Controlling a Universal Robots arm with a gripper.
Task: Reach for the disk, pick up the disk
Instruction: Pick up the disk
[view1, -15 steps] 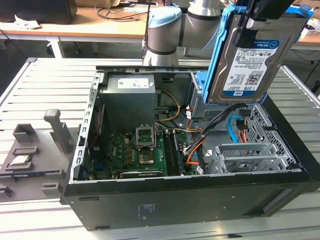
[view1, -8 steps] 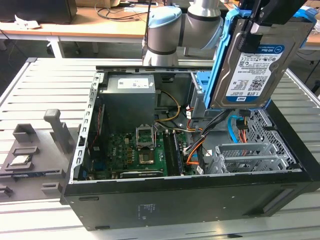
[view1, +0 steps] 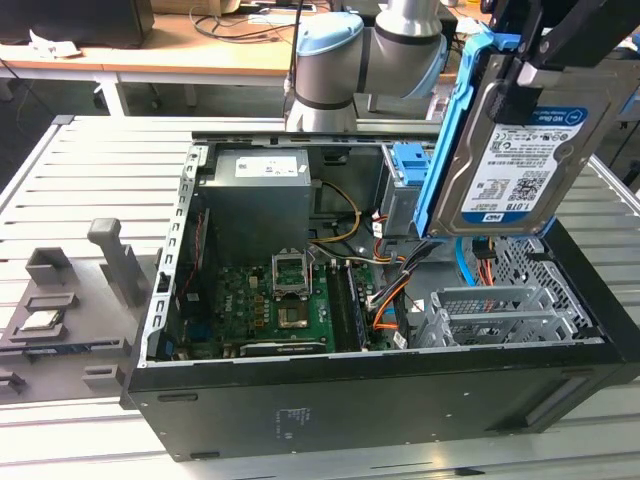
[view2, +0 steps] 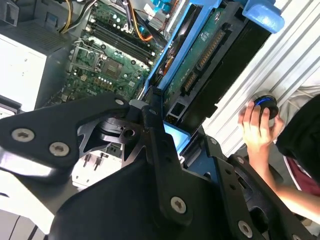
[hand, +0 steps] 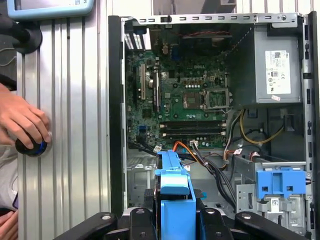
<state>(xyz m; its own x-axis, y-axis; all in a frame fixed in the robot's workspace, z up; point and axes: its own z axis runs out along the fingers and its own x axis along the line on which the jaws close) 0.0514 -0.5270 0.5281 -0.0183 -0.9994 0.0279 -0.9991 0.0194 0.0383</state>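
My claw (view1: 520, 75) is clamped on the disk (view1: 520, 150), which hangs on edge with its long axis near vertical, lifted clear above the open case's (view1: 400, 385) drive cage (view1: 490, 315).

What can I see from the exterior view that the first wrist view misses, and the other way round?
The exterior view offers the disk with its labelled face, held up above the case, the arm's pale-blue joints, and a grey fixture at the exterior view's left. The first wrist view offers a person's hand resting on a round blue-ringed knob, and the robot's hand clamped on the disk's blue rail. Both share the open computer case, its green motherboard and the blue latch.
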